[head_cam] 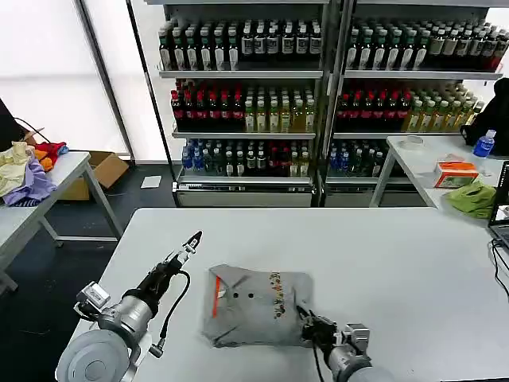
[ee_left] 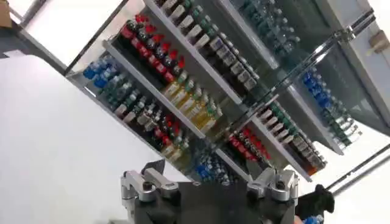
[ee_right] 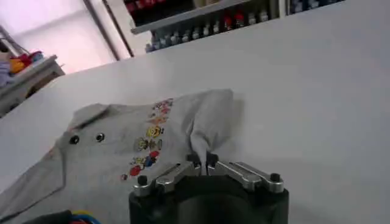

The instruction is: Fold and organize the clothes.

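- Right wrist view: our right hand [ee_right: 202, 161] pinched a fold of the grey shirt [ee_right: 122, 152] — lying on the white tabletop [ee_right: 317, 91].
- Our left hand [head_cam: 193, 239] hovered apart, fingers open.

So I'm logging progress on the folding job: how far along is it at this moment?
Partly done. The grey shirt already lies in a compact bundle on the white table, collar and print showing. In hand: the right gripper is shut on a pinch of its edge. The left gripper hovers over bare table beside it. Left: finishing the fold and tidying it away.
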